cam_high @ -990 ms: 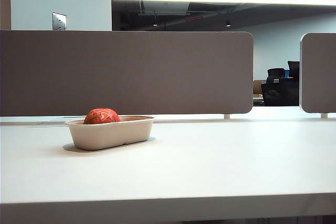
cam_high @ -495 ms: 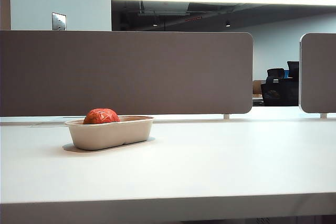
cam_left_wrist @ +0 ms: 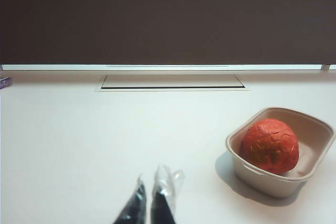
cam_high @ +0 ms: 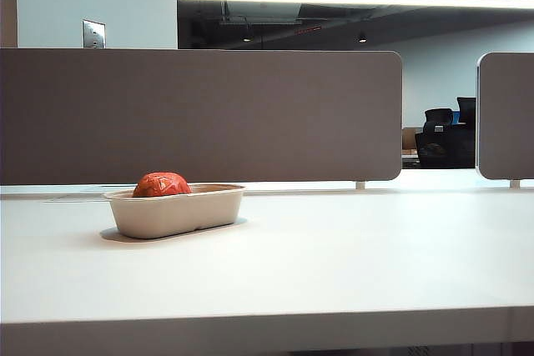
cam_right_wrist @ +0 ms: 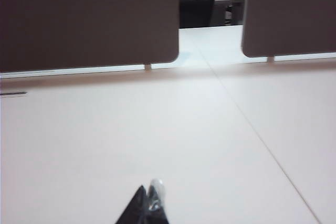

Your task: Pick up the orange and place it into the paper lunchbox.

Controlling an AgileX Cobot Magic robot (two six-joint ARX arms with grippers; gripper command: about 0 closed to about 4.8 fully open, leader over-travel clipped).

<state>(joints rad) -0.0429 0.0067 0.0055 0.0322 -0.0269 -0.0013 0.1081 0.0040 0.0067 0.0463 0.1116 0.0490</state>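
Observation:
The orange (cam_high: 162, 184) lies in the left end of the paper lunchbox (cam_high: 179, 214), its top showing above the rim. The box stands on the white table, left of middle. Neither gripper shows in the exterior view. In the left wrist view the orange (cam_left_wrist: 270, 145) fills one end of the lunchbox (cam_left_wrist: 261, 177), and my left gripper (cam_left_wrist: 152, 183) hovers over bare table well short of it, its taped fingers drawn together with nothing between them. My right gripper (cam_right_wrist: 148, 191) is shut and empty over bare table; neither the orange nor the box is in its view.
A grey partition panel (cam_high: 200, 114) runs along the back of the table, with a second one (cam_high: 506, 114) at the right and a gap between them. A flush cable hatch (cam_left_wrist: 172, 81) sits at the panel's foot. A seam (cam_right_wrist: 262, 145) crosses the tabletop.

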